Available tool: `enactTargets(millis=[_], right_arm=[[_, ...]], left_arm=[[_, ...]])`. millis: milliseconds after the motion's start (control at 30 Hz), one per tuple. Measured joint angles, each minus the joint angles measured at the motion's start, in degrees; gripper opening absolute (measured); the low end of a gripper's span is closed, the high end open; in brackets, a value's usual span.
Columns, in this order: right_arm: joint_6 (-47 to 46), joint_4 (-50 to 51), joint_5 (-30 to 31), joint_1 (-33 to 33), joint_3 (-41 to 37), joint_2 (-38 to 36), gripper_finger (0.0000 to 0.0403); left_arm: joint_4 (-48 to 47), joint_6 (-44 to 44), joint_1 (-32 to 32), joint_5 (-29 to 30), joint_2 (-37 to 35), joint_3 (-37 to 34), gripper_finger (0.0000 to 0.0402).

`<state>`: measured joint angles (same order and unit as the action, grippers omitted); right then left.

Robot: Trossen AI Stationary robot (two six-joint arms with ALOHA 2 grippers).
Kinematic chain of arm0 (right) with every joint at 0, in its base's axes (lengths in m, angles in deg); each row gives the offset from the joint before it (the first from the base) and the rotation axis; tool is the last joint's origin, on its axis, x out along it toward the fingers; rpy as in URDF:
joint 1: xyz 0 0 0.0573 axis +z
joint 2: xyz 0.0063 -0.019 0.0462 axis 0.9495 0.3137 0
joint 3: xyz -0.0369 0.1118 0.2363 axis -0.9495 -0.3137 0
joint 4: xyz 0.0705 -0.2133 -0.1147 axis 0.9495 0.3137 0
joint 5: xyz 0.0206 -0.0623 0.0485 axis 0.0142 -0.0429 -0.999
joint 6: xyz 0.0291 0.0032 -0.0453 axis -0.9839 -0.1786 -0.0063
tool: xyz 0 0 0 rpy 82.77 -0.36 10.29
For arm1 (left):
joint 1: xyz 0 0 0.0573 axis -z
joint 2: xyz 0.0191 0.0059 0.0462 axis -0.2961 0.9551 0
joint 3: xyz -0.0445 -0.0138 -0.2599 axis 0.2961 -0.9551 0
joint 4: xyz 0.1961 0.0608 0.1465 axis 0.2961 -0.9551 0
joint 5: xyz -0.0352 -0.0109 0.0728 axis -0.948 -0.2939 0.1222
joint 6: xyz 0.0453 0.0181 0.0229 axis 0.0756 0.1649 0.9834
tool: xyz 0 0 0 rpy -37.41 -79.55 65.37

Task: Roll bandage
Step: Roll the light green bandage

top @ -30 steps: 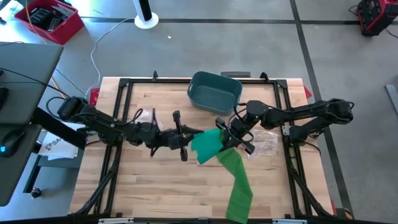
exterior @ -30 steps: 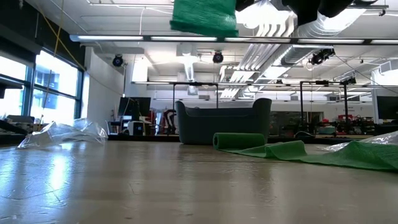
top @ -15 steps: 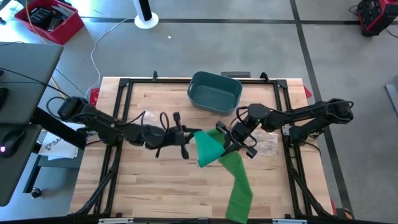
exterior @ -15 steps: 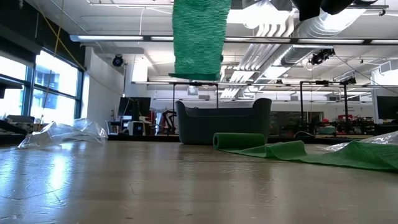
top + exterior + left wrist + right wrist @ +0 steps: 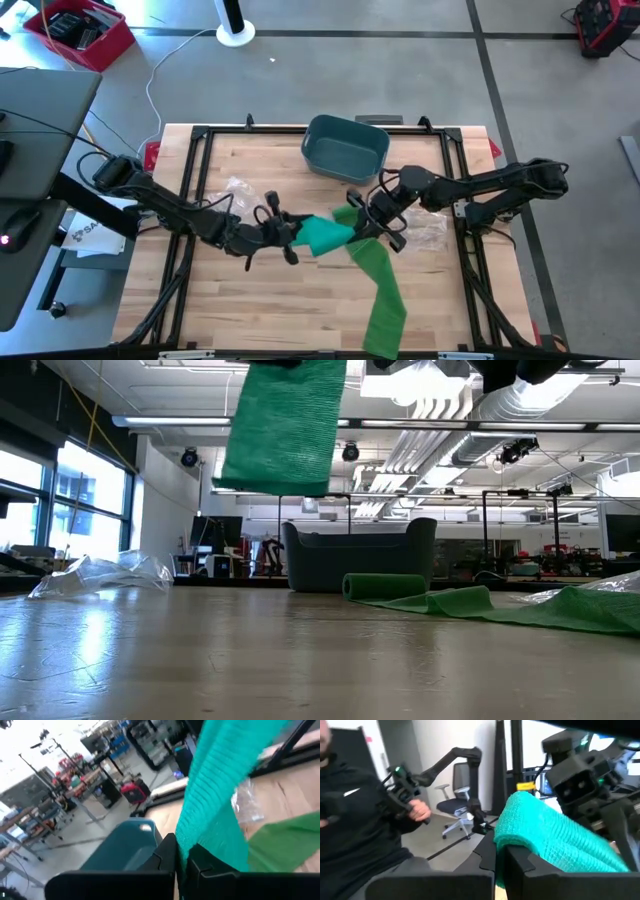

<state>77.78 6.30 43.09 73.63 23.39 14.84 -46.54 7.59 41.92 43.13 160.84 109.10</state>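
Nearest the table's front edge, the loose tail of the green bandage [image 5: 383,300] trails away from the teal bin [image 5: 345,147] and hangs over the edge. Between that tail and the bin, a separate teal bandage is held in the air by both arms: the left gripper [image 5: 287,236] clenched on one side, the right gripper [image 5: 375,222] pinching the other. To roll cleanly, I'd keep the span taut and level, edges aligned, turning one wrist while the other feeds slack gently
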Motion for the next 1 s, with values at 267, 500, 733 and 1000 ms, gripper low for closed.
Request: enactTargets(millis=[267,500,733,1000], right_arm=[[1.13,0.74,3.26,0.01,0.0,-0.87,0.0001],[3.84,0.89,12.16,0.02,0.0,-0.87,0.0001],[6.05,4.65,18.55,0.04,0.0,-1.9,0.0001],[9.1,14.2,25.45,0.02,0.0,-7.28,0.0001]], left_arm=[[3.13,-7.66,-1.85,-7.35,0.0,-3.53,0.0001],[14.14,-8.9,-5.85,-17.44,0.0,-6.94,0.0029],[14.96,-11.85,-7.11,-18.73,0.03,-7.24,0.01],[8.0,-14.47,-6.44,-18.81,-1.87,-7.24,0.0169]])
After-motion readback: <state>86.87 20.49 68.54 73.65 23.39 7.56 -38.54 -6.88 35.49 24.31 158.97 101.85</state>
